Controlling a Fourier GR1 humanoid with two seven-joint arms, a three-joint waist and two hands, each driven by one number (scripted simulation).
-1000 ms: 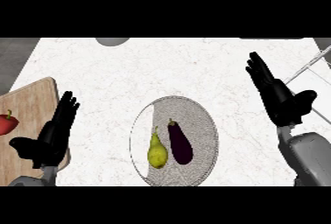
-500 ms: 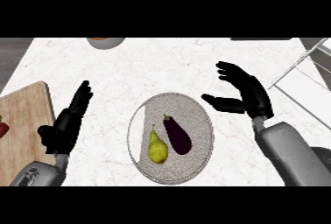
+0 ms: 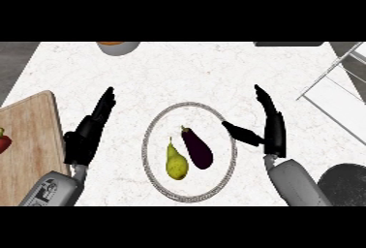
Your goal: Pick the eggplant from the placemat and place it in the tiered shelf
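Observation:
A dark purple eggplant (image 3: pixel 196 149) lies on a round grey placemat (image 3: pixel 157 134) at the counter's middle, beside a yellow-green pear (image 3: pixel 175 162). My right hand (image 3: pixel 270 127) stands open just right of the placemat, edge-on, fingers straight and pointing away, thumb reaching toward the eggplant without touching it. My left hand (image 3: pixel 89 132) is open at the placemat's left, fingers straight and holding nothing. The white wire tiered shelf (image 3: pixel 334 92) shows at the right edge.
A wooden cutting board (image 3: pixel 27 140) lies at the left with a red item (image 3: pixel 3 144) on its edge. A bowl (image 3: pixel 117 47) sits at the counter's back. A dark round object (image 3: pixel 344 182) is at the lower right.
My right hand has come down and inward to the placemat's right rim and turned edge-on. The view has barely shifted, so the placemat sits about where it was. The left hand has moved inward, toward the placemat.

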